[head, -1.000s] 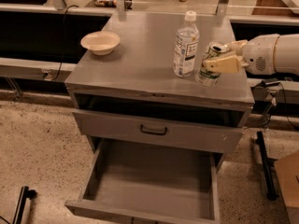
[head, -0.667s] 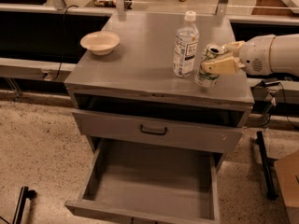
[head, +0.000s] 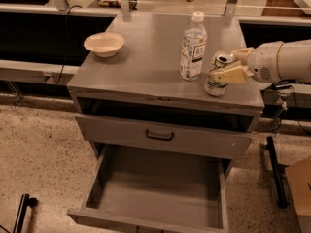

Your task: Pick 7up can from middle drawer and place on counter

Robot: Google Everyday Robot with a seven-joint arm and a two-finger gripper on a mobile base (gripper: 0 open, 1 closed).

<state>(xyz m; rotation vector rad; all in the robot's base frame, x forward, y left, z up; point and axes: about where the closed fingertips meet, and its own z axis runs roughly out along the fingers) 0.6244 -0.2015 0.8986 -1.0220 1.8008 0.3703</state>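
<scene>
We see the can point(head: 214, 86) standing upright, long axis vertical, on the table point(head: 146, 62) near its front right corner, the end effector point(head: 224, 65) open around it from 3 o'clock, the bottle point(head: 193, 47) just beside at 10 o'clock.

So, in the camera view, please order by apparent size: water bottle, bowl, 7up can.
1. water bottle
2. bowl and 7up can: too alike to rank. The pincer is releasing the can on the counter.

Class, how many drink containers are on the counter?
2: the bottle right of centre, and the 7up can beside it near the front edge, in the open gripper. None looks hidden.
</scene>
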